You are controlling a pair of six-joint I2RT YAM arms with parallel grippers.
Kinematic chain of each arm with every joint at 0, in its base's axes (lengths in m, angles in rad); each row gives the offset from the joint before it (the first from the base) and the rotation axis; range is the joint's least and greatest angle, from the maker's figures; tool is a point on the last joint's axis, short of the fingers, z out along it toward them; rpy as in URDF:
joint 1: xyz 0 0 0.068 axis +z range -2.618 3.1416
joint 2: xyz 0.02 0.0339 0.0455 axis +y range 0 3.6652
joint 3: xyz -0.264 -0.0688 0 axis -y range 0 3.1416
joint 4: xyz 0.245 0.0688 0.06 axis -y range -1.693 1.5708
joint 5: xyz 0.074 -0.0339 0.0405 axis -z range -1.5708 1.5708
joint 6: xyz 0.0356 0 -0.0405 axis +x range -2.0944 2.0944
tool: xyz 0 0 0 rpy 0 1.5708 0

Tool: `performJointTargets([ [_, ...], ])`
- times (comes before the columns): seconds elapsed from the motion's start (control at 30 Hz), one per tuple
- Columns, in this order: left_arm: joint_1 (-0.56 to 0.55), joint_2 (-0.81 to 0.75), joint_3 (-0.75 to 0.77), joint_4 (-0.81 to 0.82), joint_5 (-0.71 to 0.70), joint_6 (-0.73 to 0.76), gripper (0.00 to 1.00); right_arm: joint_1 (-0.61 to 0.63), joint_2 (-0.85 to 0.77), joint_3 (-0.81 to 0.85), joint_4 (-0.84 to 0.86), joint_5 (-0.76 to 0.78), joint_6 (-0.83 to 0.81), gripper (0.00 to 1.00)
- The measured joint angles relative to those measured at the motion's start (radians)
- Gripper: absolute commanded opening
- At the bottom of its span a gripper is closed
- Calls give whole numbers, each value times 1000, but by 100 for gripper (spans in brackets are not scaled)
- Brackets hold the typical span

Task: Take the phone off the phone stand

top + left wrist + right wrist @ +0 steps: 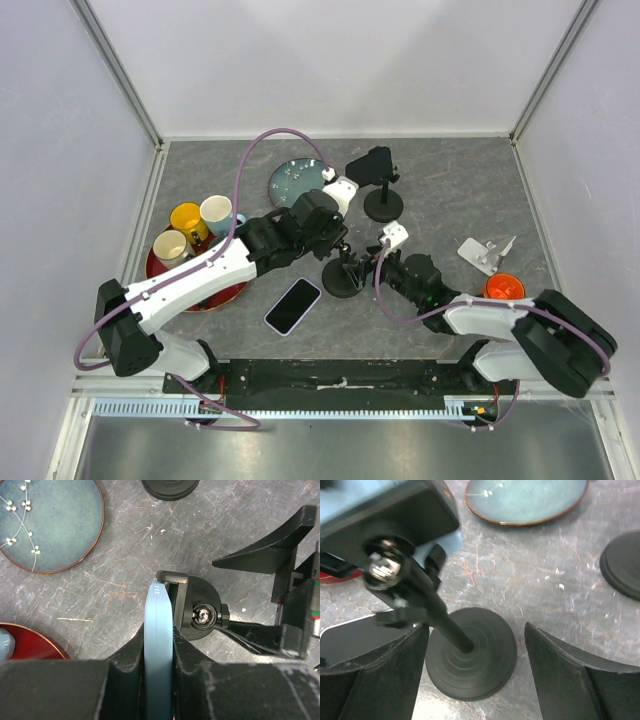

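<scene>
The blue phone [158, 615] is clenched edge-on by the left hand [159, 652] and is seated against the cradle of the stand [197, 612]. The right hand [475, 652] is released, its jaws spread either side of the stand's base. The phone is best lifted straight clear of the cradle lip while the base is steadied. Counted: two phones, with the second phone [292, 306] laid flat on the worktop near the stand; two black stands, with the second stand [381, 180] beyond the first; three cups [195, 228]; two plates [298, 181].

the phone [159, 640] has a smooth matt blue plastic edge; the phone stand [480, 672] is matt black, its screw [202, 615] shiny metal; the table [125, 580] looks like veined stone.
</scene>
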Motion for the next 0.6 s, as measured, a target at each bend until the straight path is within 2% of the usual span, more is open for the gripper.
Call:
performJointTargets([
  [0.13,0,0,0,0,-10,0,2,0,-92,78,-172,-33,-48,83],
  [0.27,0,0,0,-5,-22,0,2,0,-97,171,-296,-71,-80,81],
  [0.6,-1,0,0,-6,-21,-1,2,0,-49,302,-390,-150,-93,77],
])
